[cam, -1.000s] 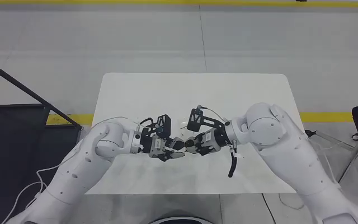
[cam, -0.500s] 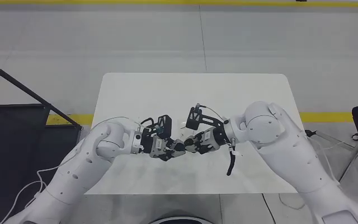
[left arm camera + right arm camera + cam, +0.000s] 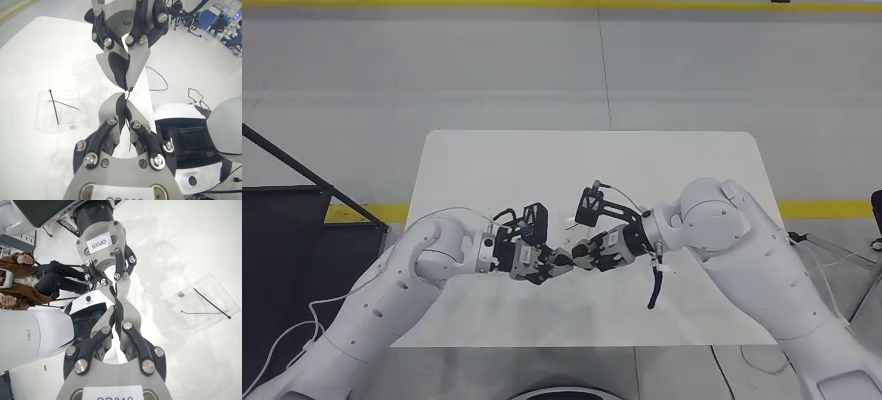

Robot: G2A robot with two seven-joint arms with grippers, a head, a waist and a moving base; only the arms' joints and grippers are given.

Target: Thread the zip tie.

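My two grippers meet tip to tip above the middle of the white table (image 3: 682, 170). The left gripper (image 3: 122, 96) (image 3: 554, 263) is shut on the thin black strap of a zip tie (image 3: 129, 146), whose tail hangs out behind its fingers. The right gripper (image 3: 127, 87) (image 3: 580, 260) is shut on the small black head of the same zip tie, right at its fingertips. In the right wrist view, my right gripper (image 3: 115, 303) nearly touches the left gripper (image 3: 115, 291), and the fingers hide the tie.
A clear plastic tray (image 3: 43, 123) (image 3: 225, 291) lies flat on the table beside the grippers, holding two spare black zip ties (image 3: 54, 108) (image 3: 209, 302). The table's near edge (image 3: 150, 98) runs close under the grippers.
The two grippers have drawn slightly closer together, and the right arm has shifted a little toward the left one. The left gripper has closed; the right one stays shut.
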